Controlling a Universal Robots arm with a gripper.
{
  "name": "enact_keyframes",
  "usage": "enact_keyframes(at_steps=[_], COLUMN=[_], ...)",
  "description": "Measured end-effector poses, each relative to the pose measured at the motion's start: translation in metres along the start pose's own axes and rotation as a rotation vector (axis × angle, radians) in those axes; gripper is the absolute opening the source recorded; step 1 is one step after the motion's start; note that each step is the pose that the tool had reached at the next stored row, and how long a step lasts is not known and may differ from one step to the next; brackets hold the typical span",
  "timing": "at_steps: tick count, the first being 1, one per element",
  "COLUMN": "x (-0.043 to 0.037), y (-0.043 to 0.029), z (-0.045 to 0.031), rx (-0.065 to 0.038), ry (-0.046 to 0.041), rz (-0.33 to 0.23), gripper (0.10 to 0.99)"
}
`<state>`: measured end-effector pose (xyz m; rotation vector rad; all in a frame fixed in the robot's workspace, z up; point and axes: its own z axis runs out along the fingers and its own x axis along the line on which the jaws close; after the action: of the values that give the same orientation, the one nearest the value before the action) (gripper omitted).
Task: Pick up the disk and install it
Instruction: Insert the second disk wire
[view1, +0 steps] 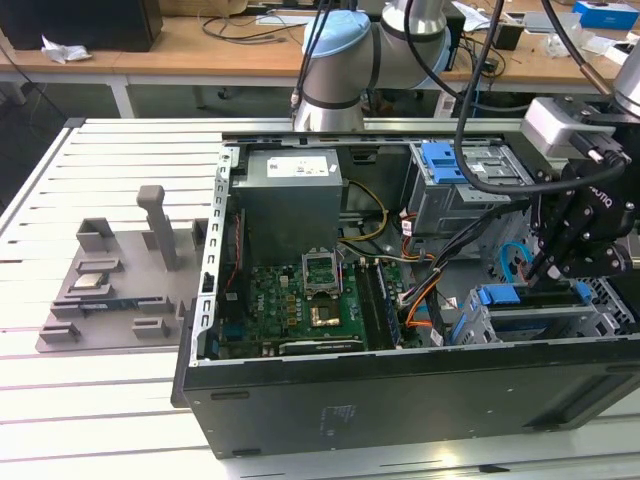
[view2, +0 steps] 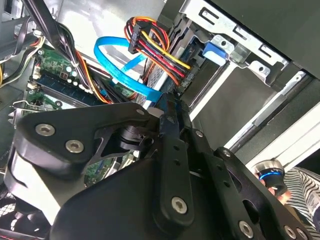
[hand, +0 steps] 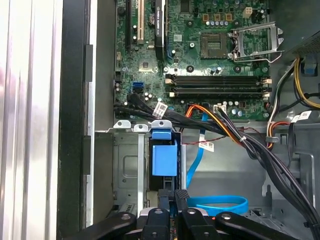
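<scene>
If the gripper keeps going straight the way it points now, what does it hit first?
Most likely the blue bracket in the drive cage, dead ahead of the gripper in the first wrist view; the gap is hard to judge.

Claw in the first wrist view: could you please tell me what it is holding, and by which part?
Cannot be told: the claw sits at the end of the disk in the drive bay.
</scene>
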<state>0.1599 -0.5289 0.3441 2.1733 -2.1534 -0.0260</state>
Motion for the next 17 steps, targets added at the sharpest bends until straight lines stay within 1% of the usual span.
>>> enact_keyframes(at_steps=[3, 7, 10, 12, 13, 14, 15, 17], x=[0.0, -0.0001, -0.0001, -0.0001, -0.0001, 0.0, 0.0002, -0.0004], y=[-0.0026, -0.0029, -0.0029, -0.0029, -0.0029, -0.0028, -0.0022, -0.0017], z=[0.0, 0.0027, 0.0028, 0.0029, 0.0029, 0.0015, -0.007, -0.0146], rx=[0.0, 0.0, 0.0, 0.0, 0.0, 0.0, 0.0, 0.0], ry=[-0.0002, 0.0, 0.0002, 0.0, 0.0001, -0.0004, -0.0001, 0.0], rz=[0.0, 0.0, 0.0, 0.0, 0.0, 0.0, 0.0, 0.0], gripper=[0.161, 0.161, 0.161, 0.173, 0.235, 0.235, 0.235, 0.235])
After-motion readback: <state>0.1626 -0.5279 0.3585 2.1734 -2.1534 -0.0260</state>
